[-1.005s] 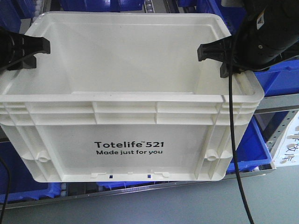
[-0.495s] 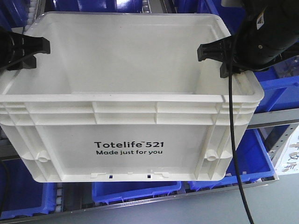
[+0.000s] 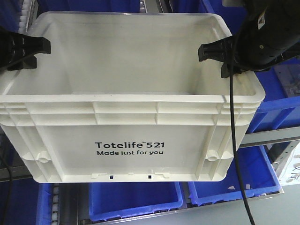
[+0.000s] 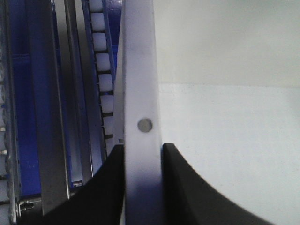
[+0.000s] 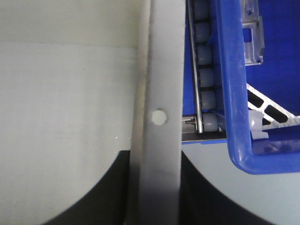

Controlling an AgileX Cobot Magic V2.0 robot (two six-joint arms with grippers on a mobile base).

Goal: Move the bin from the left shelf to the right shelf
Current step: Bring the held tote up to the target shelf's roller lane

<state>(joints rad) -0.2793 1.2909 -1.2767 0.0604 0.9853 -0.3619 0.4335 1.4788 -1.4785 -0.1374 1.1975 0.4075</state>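
The bin [image 3: 129, 126] is a large rectangular tote of smooth white plastic, open at the top. A thick ribbed rim runs around it, with moulded vertical ribs at the corners and black print on the near wall reading "Totelife 521 Made just for you". Its inside is plain and slightly glossy.

The left gripper [image 3: 26, 51] is matte black and blocky, and it is clamped over the bin's left side rim. The right gripper [image 3: 215, 54], of the same make, is clamped over the right side rim, so the bin spans the space between the two. A black cable [image 3: 233, 140] hangs from the right arm down across the bin's near right corner.

In the left wrist view, the left gripper [image 4: 143, 147] has its two dark, curved fingers [image 4: 110, 187] pressed against both faces of the white rim [image 4: 139, 70], one inside the bin and one outside. A small round mark sits on the rim just beyond the fingertips. Beyond the outer finger runs a track of white rollers [image 4: 104, 61] between grey metal rails.

In the right wrist view, the right gripper [image 5: 154, 153] pinches the rim [image 5: 164, 70] the same way. Just outside its outer finger are grey rollers [image 5: 205, 56] and the rounded rim of a blue bin [image 5: 234, 93].

More blue bins [image 3: 136, 199] sit on the shelf below and behind the white bin.
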